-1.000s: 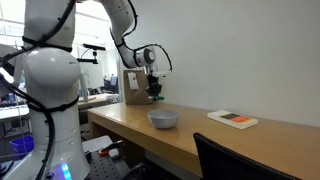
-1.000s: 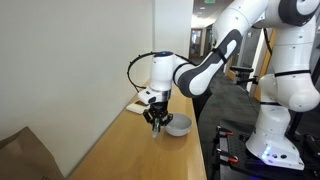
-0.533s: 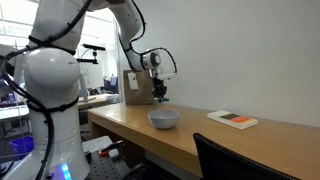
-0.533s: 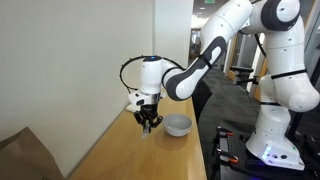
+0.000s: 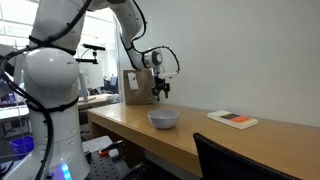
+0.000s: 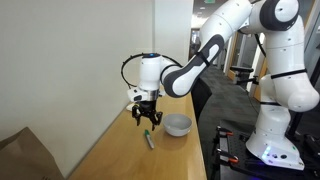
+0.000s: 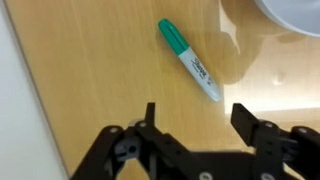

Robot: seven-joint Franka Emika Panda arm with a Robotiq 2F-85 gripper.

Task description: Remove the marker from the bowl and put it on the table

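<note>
Since half a second ago my gripper (image 6: 146, 118) has opened, and the marker (image 6: 148, 140) that was down at my fingertips then now lies alone on the table (image 6: 125, 160). A second ago I was closer to the bowl (image 6: 178, 125); now I hang above the countertop to one side of it.

My jaws stand wide apart with nothing between them. The wrist view shows this plainly: the gripper (image 7: 195, 120) frames bare tan wood (image 7: 90, 70), and the marker (image 7: 190, 62) rests flat beyond it, apart from me. It lies on a diagonal, green cap toward the upper left of that view and white printed barrel running down to the right. The pale rim of the bowl (image 7: 290, 12) shows in the top right corner, near the marker but not touching it.

In an exterior view the marker lies just beside the bowl, on the wall side, almost under me. In an exterior view from along the counter, my gripper (image 5: 161, 92) hovers above and behind the bowl (image 5: 164, 118), which sits upright on the table (image 5: 125, 122). I cannot make out the marker from there. Farther along the counter a flat white-and-red slab (image 5: 232, 119) lies well apart from the bowl. A paper bag (image 6: 25, 155) fills the lower corner of an exterior view.
</note>
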